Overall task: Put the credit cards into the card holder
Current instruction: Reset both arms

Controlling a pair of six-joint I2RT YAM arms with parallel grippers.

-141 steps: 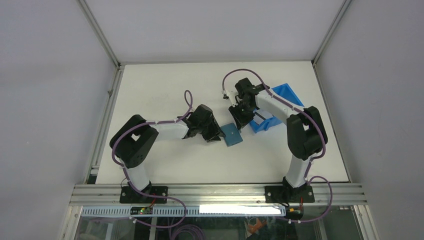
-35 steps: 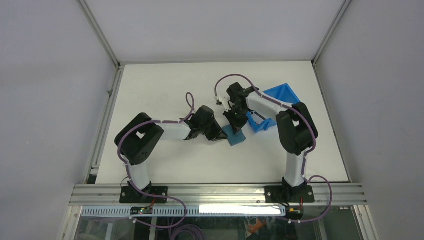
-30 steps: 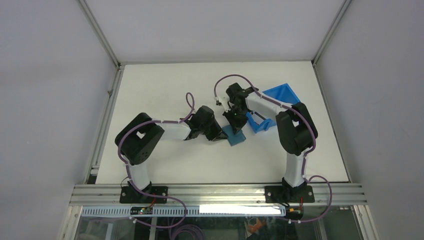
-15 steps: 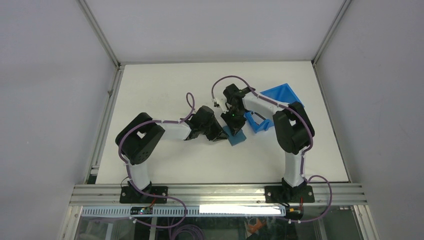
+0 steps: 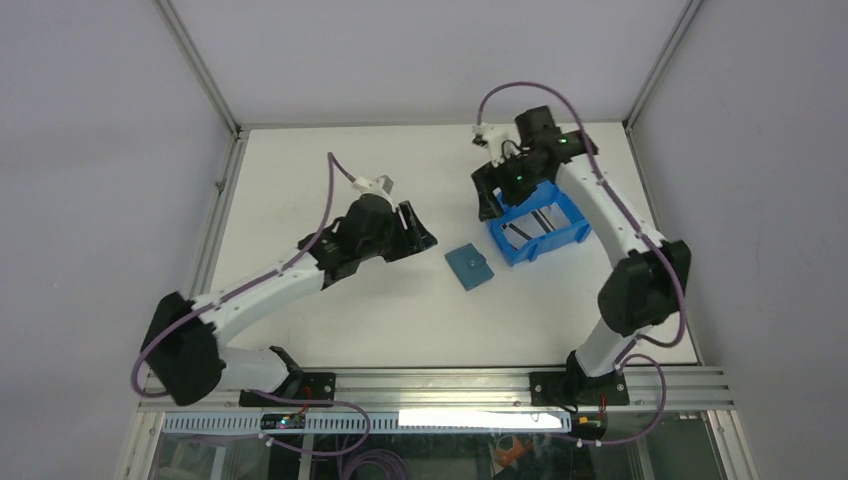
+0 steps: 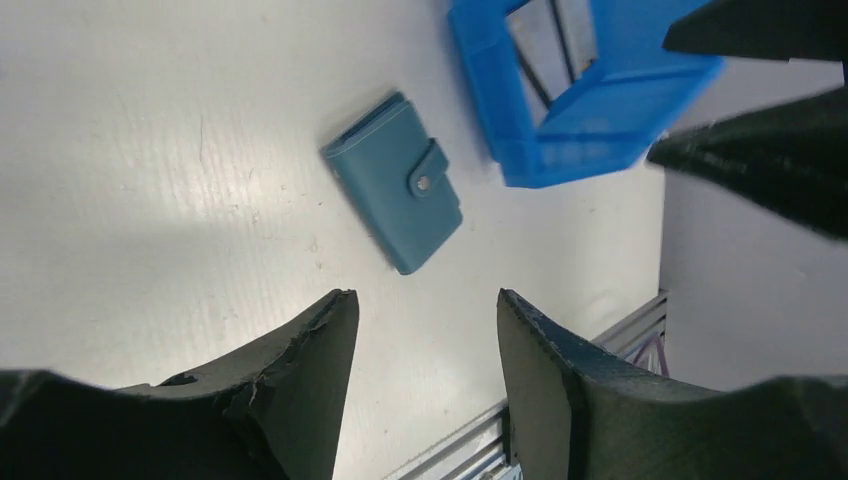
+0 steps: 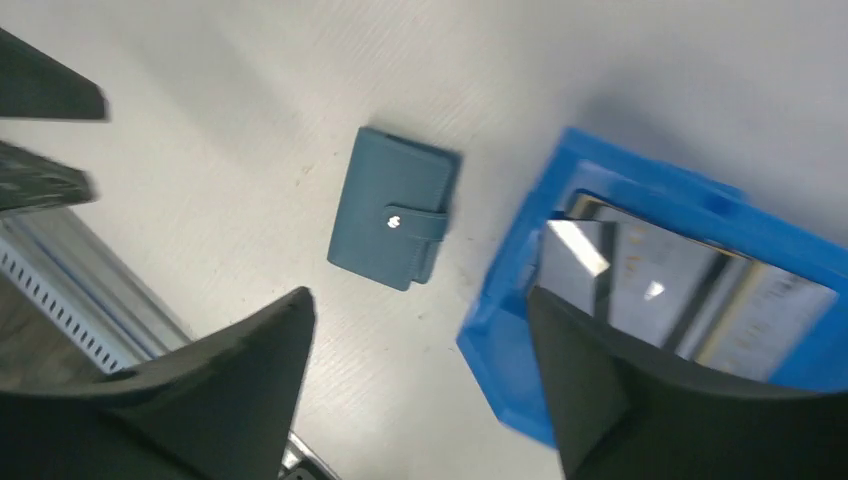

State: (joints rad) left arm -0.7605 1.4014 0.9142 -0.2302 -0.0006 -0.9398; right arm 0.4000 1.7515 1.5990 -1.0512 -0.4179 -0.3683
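Several credit cards (image 7: pixel 650 270) lie in the blue bin (image 5: pixel 545 245), at two o'clock from the card holder (image 5: pixel 468 266), which sits snapped shut mid-table; loading seems unfinished. Left gripper (image 6: pixel 425 300) and right gripper (image 7: pixel 420 300) hover empty, jaws apart.

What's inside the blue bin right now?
Silvery credit cards with dark stripes lie overlapping inside the blue bin. Their count is unclear, and the bin's walls hide part of its floor.
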